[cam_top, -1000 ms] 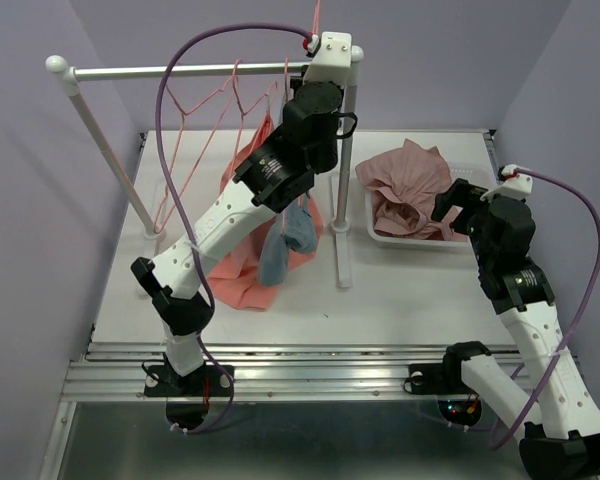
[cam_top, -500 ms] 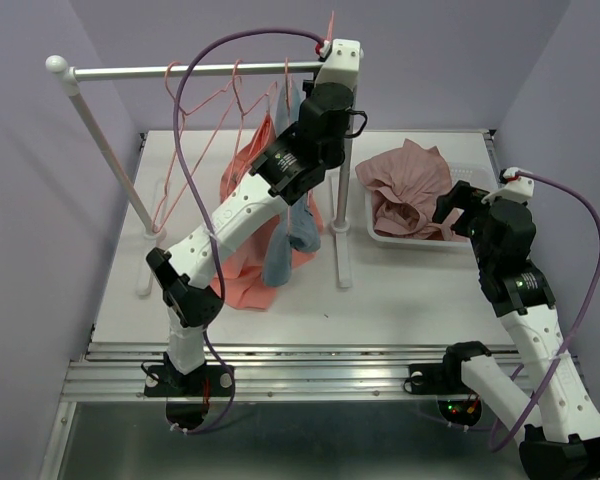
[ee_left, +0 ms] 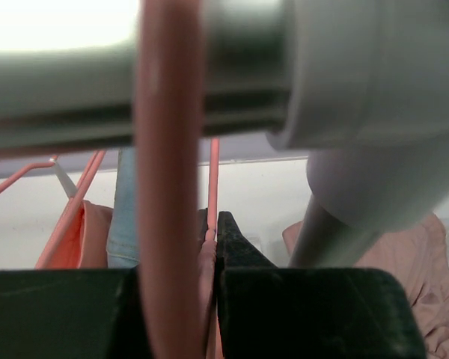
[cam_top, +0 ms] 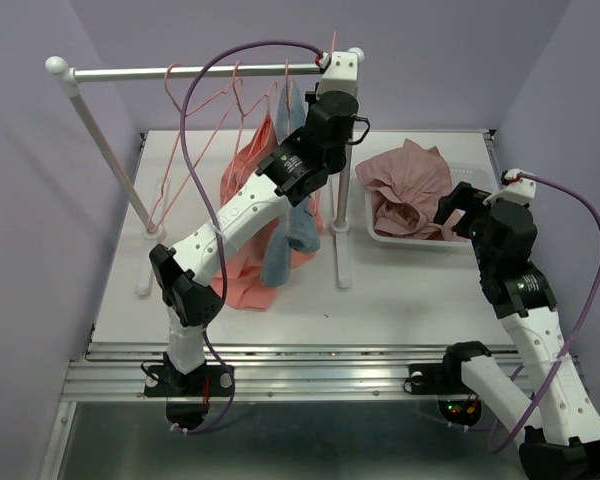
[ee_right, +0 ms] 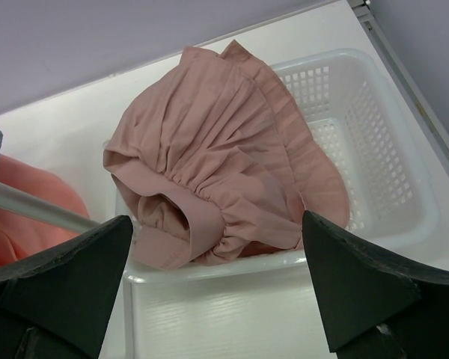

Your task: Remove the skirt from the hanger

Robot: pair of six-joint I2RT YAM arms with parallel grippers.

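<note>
The salmon-coral skirt (cam_top: 242, 280) hangs from a pink hanger (ee_left: 212, 172) on the rail (cam_top: 180, 72), its hem reaching the table. It also shows in the left wrist view (ee_left: 90, 232). My left gripper (cam_top: 332, 78) is raised to the rail's right end. In the left wrist view my left gripper (ee_left: 212, 224) is shut on a thin pink hanger wire, with a blurred pink hook (ee_left: 168, 187) over the rail close in front. My right gripper (cam_top: 455, 210) is open and empty above the basket, also seen in its wrist view (ee_right: 217, 224).
A grey-blue garment (cam_top: 290, 235) hangs next to the skirt. One empty pink hanger hangs further left on the rail. A white basket (cam_top: 380, 235) at the right holds a mauve-pink ruffled garment (cam_top: 410, 180). The rail's right post (cam_top: 342, 230) stands beside the basket.
My left arm has swung down and right along the rail with the hanger wire in its jaws, and the hangers have shifted. The right arm has barely moved.
</note>
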